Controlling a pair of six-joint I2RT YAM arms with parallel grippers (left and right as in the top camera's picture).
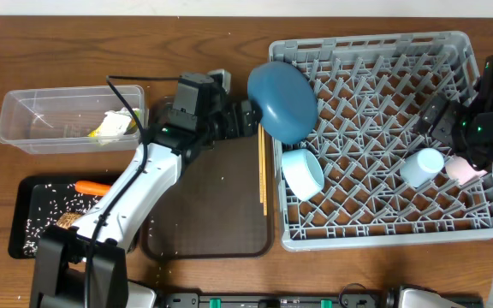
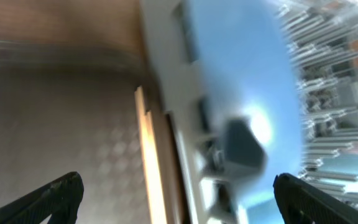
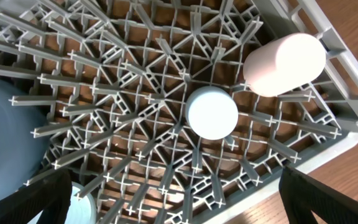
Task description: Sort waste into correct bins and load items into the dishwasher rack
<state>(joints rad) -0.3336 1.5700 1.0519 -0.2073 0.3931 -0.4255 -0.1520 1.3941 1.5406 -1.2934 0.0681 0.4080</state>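
L gripper [image 1: 248,118] is released, jaws spread wide w/ nothing between them, sitting just beside the dark blue plate [image 1: 282,101]. The plate stands tilted on edge at the left rim of the dishwasher rack [image 1: 366,41], partly overhanging it. The step looks like clearing away from the plate, then going for the chopsticks [image 1: 264,171], which lie side by side on the brown serving tray [image 1: 204,214] right along the rack's left wall. To do it well, back the wrist out along its own axis, away from the plate face. The plate seems only propped by pegs, so a sideways brush could tip it out. For the sticks, come down w/ jaws across their length near the middle and take both in one pinch. They're thin and flat on the tray, so fingertips prob. need to touch the tray surface first. Watch the rack wall – little room on that side. R gripper [image 3: 176,174] is also slack and wide apart, holding nothing, hovering over the light blue cup [image 3: 212,112] and pink cup [image 3: 284,63], both in the rack.
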